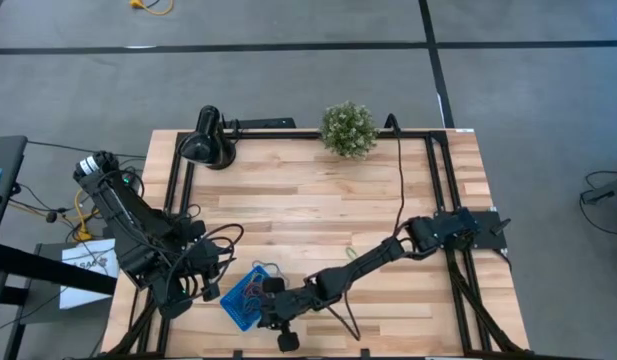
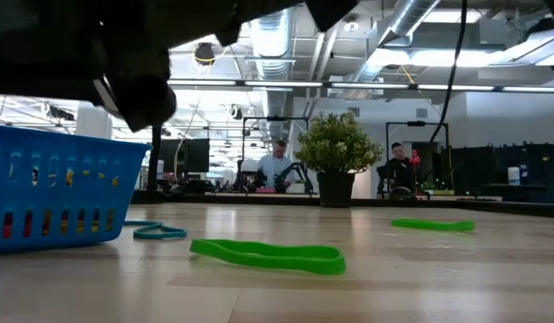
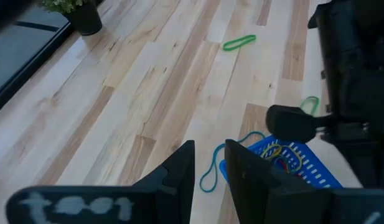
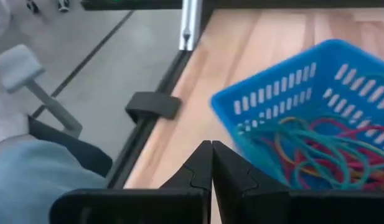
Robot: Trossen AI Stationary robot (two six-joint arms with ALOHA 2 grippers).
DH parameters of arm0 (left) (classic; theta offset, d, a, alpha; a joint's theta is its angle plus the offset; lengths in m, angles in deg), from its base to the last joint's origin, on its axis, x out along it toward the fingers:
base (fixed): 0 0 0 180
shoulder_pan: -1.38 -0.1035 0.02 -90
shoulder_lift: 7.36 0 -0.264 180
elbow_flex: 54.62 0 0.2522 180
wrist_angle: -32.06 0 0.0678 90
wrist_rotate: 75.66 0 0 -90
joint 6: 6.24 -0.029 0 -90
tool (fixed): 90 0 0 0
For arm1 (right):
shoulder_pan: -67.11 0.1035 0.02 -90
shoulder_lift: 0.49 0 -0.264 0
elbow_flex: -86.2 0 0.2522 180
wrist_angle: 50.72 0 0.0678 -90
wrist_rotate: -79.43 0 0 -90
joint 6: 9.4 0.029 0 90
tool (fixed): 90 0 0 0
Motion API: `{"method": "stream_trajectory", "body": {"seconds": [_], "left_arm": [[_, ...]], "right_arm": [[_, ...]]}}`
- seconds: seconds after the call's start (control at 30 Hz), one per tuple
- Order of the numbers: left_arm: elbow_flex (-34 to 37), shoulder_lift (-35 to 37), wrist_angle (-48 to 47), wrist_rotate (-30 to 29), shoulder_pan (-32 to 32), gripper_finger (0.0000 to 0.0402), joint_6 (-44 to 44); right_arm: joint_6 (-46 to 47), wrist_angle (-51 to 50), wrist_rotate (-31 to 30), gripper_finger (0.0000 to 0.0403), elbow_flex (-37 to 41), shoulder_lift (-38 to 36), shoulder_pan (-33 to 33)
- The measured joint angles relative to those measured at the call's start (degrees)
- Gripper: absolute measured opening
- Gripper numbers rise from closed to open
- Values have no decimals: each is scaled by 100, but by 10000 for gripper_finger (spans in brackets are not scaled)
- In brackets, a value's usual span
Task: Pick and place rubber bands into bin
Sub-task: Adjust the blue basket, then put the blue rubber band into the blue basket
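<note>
The bin (image 1: 246,297) sits low and left of centre in the high view, near the table's front edge, already holding a tangle of red, teal and yellow rubber bands (image 4: 316,152). More lie loose on the wood: in the low view a green band (image 2: 269,256) lies flat at lower centre, a teal band (image 2: 154,232) just beside the bin's wall at the left, and another green band (image 2: 433,224) further off at the right.

These loops look feather-light, limp and a bit grippy, so I'd judge they will drape and snag rather than slide. The sensible hold is a pinch across one strand where it lies clear of the others (they lie so flat that the fingertips would have to come right down to the wood).

The right gripper (image 4: 211,163) hangs at the bin's near corner, in the lower middle of its wrist view, with its fingers pressed together and nothing visibly between them. The left gripper (image 3: 209,163) waits at the lower left of the high view, its fingers a narrow gap apart and empty.

Room is generous toward the middle of the table (image 1: 308,210); the front edge is close behind the bin, and the plant (image 1: 348,128) and black lamp (image 1: 206,140) stand well apart at the top.
</note>
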Motion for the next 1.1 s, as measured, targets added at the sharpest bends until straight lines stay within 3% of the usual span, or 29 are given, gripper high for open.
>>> {"method": "stream_trajectory", "body": {"seconds": [0.33,0.77,0.9,1.1], "left_arm": [[0,0,-2,2,-2,77,2],[0,0,-2,4,0,77,6],[2,0,-2,-23,-16,77,16],[365,0,587,-299,-417,77,-95]], "right_arm": [[-3,58,-558,0,-11,65,-138],[0,10,-559,0,-19,-181,-29],[-1,-385,-579,0,-15,-509,124],[509,-2070,-1226,0,-11,-1220,362]]}}
